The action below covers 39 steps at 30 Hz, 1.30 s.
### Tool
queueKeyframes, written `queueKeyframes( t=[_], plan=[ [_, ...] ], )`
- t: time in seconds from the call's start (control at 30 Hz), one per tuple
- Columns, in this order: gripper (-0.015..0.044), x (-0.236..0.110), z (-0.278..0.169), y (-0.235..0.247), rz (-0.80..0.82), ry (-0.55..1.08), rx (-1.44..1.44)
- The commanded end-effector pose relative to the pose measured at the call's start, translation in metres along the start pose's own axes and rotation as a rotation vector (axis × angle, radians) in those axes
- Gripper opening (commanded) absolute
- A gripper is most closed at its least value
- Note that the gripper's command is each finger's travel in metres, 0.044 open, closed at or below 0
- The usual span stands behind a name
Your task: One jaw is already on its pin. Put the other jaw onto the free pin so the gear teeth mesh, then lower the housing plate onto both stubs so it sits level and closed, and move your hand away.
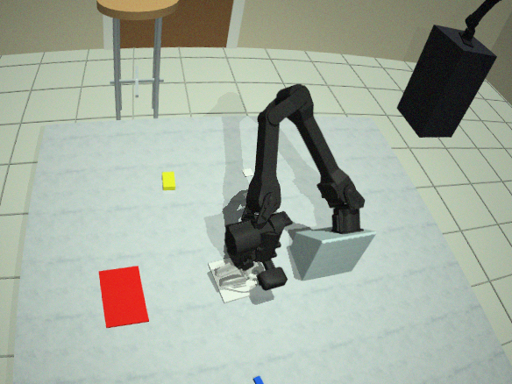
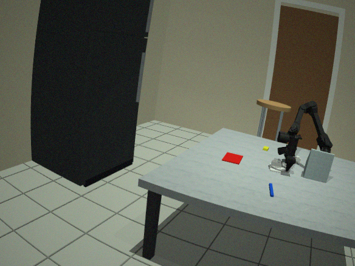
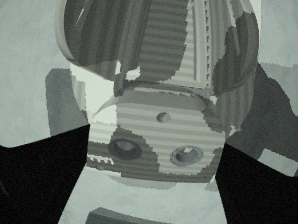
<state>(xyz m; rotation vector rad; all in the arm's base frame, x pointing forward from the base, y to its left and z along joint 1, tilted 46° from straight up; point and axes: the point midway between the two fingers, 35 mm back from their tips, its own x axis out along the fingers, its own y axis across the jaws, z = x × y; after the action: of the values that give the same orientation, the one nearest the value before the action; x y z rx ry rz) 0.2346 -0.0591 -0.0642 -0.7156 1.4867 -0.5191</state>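
Note:
My gripper is low over the white base, its fingers on either side of the housing plate, shut on it. The plate is pale, with two large round holes and one small hole. Something pale shows inside the large holes. Beyond it in the wrist view lie two long curved jaws, a left jaw and a right jaw, apart with a ribbed area between them. The pins and gear teeth are hidden under the plate. I cannot tell whether the plate sits level.
The grey slanted block carries the arm's foot, close right of the base. A red sheet lies left, a yellow block behind, a blue bar in front, and a small white square at the back.

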Motion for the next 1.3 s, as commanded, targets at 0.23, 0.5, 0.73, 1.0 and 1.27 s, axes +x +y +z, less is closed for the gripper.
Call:
queueKeyframes(
  t=[0.23, 0.5, 0.73, 1.0, 1.27],
  plan=[
    [0.0351, 0.0045, -0.0034, -0.0013, -0.005, 0.016, 0.003],
    [0.0351, 0.0045, -0.0034, -0.0013, -0.005, 0.016, 0.003],
    [0.0351, 0.0045, -0.0034, -0.0013, -0.005, 0.016, 0.003],
    [0.0351, -0.0002, -0.0032, -0.0012, -0.005, 0.016, 0.003],
    [0.0351, 0.0, -0.0039, -0.0027, -0.005, 0.016, 0.003]
  ],
)
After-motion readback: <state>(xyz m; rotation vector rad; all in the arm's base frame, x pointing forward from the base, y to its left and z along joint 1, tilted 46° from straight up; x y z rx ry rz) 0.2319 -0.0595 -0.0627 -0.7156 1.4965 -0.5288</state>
